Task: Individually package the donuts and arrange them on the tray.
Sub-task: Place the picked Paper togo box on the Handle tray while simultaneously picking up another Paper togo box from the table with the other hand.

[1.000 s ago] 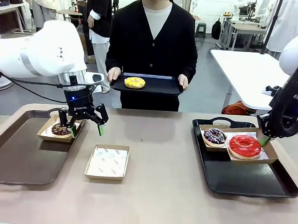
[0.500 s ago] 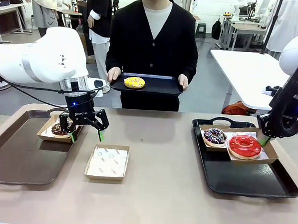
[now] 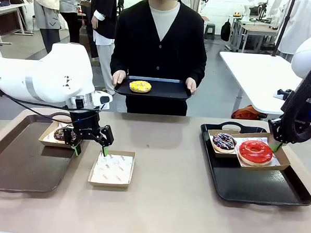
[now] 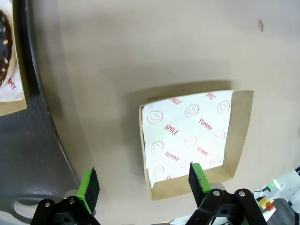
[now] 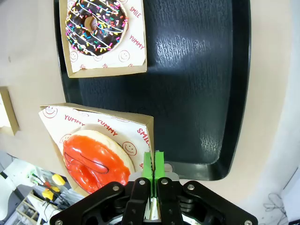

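The left hand (image 3: 91, 149) (image 4: 143, 182) hung spread wide, holding nothing, its green fingertips pointing down at the counter (image 3: 166, 200). Just beneath it and a little toward the robot lay the empty box (image 3: 112, 169) (image 4: 187, 140), lined with printed white paper; in the left wrist view one fingertip stood over the box's near wall and the other over the rim of the brown tray (image 3: 17, 166) (image 4: 28, 154). The chocolate donut (image 3: 63, 135) (image 4: 3, 47) sat in its own box on that tray, just beside the hand on its outer side.

The right hand (image 3: 275, 146) (image 5: 153, 164) was closed narrow, pads pressed together at the corner wall of the red donut's box (image 3: 278, 163) (image 5: 140, 126); it seemed to pinch that wall. The red donut (image 3: 255, 151) (image 5: 96, 159) lay in that box right next to the fingers. The sprinkled dark donut (image 3: 223, 141) (image 5: 96, 26) sat in a neighbouring box farther from the hand, on the black tray (image 3: 261, 190) (image 5: 197, 84).

Well beyond both hands, across the counter, a person (image 3: 159, 43) held a small black tray (image 3: 167, 89) carrying the yellow donut (image 3: 140, 86).
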### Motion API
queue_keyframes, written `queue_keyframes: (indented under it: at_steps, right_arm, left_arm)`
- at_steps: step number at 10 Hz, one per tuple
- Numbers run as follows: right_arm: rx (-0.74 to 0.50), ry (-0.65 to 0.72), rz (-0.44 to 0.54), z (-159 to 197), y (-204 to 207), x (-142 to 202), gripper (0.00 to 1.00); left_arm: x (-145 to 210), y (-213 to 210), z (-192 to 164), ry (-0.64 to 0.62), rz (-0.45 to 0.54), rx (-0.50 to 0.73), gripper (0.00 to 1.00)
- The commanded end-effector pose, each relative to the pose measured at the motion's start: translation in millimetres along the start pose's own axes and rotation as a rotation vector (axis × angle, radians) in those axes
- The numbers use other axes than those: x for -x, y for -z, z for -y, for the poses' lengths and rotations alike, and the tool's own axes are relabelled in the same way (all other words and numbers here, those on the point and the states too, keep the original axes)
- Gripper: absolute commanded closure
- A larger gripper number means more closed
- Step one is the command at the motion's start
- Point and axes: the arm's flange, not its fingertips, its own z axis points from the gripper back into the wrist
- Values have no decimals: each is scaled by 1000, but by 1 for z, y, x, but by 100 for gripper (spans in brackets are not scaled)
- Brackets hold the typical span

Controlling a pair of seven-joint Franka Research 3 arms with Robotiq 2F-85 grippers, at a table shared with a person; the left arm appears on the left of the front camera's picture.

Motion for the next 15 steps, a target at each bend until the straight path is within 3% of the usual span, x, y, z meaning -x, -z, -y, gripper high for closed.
queue_keyframes:
  at_steps: [1,11,15]
  right_arm:
    - [-1,0,7,0,-3,0,98]
    - [-1,0,7,0,-3,0,98]
    - [85,21,-13,0,29,10,98]
  left_arm:
    - [5,6,4,8,78,-2,0]
    - [-1,3,4,8,47,9,0]
    - [4,8,3,23,107,18,0]
